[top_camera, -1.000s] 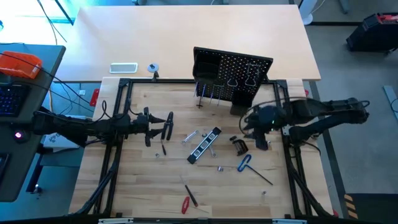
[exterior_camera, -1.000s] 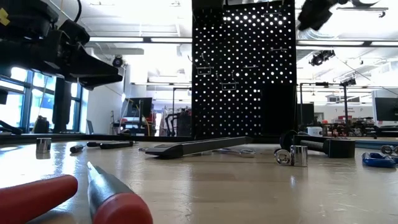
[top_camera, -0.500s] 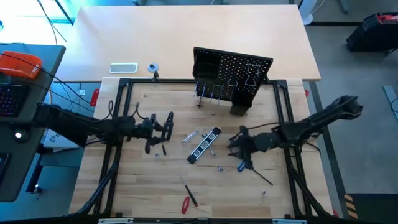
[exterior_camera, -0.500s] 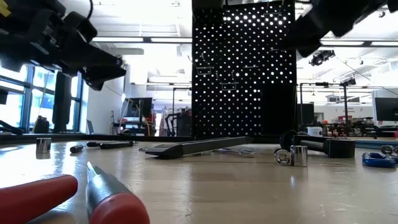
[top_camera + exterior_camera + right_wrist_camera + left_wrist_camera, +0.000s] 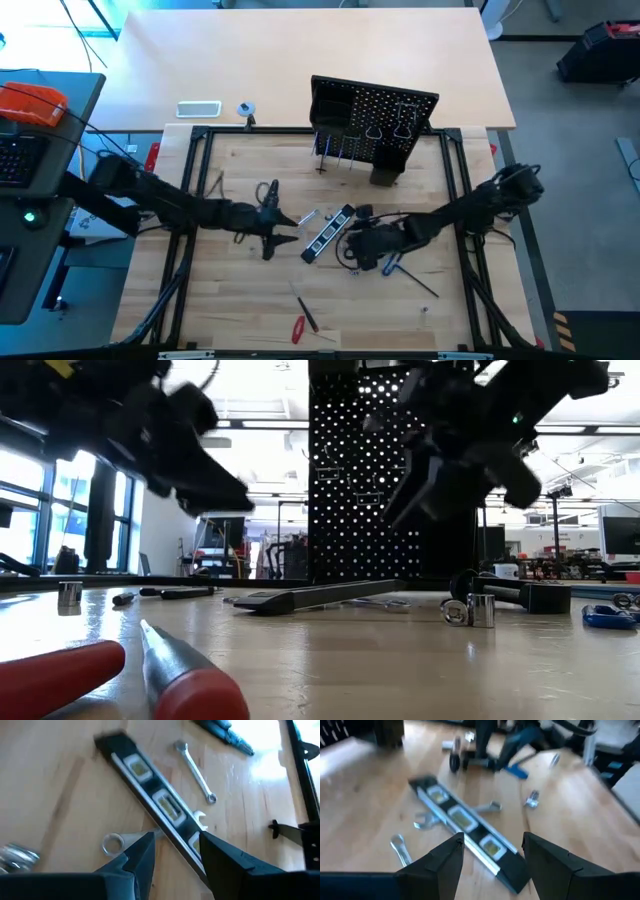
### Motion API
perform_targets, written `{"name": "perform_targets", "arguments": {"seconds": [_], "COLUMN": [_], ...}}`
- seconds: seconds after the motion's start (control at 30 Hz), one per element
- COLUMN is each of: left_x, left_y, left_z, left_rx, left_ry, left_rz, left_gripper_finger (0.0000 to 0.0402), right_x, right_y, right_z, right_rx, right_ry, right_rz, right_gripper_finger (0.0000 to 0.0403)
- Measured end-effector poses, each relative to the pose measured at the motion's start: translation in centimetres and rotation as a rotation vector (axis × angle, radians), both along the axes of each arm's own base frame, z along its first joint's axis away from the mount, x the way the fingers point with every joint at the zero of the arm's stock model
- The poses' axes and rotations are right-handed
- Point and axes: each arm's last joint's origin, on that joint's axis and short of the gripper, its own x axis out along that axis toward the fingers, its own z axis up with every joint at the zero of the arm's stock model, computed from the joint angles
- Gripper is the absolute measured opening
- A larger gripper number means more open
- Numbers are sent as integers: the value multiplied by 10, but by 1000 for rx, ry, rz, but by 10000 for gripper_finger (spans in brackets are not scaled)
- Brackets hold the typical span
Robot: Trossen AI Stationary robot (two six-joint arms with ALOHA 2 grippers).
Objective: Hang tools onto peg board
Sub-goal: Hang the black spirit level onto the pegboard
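Converging from both sides, the left gripper (image 5: 272, 228) and right gripper (image 5: 352, 240) have swung in on the bar level (image 5: 329, 233), jaws wide and empty. It lies flat between them; beyond stands the peg board (image 5: 375, 125), awaiting tools.

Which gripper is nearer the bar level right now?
Right. The right gripper hovers just beside the level; the left gripper is farther off on its other side.

A flat white rectangular tray (image 5: 198, 109) and a small round grey object (image 5: 246, 109) lie near each other on the pale wooden desk (image 5: 300, 50) beyond the work table
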Motion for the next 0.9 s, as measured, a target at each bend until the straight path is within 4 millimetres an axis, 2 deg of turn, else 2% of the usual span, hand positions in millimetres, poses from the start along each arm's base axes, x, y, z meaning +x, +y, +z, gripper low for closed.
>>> {"name": "perform_targets", "arguments": {"seconds": [0.3,0.6,0.77,0.9], "left_x": [36,73,79,79], "left_y": [-6,-15,-16,-16], "left_z": [-40,-47,-50,-50], "left_rx": [-69,-81,-64,-57], "left_ry": [159,135,150,159], "left_rz": [114,74,70,67], "left_gripper_finger": [197,197,197,197], "right_x": [7,14,25,33], "right_y": [-1,-10,-20,-31], "right_z": [-14,-54,-73,-81], "right_rx": [-154,-345,-409,-429], "right_ry": [72,194,195,179], "right_rz": [-24,-28,-74,-99], "right_gripper_finger": [194,211,211,211]}}
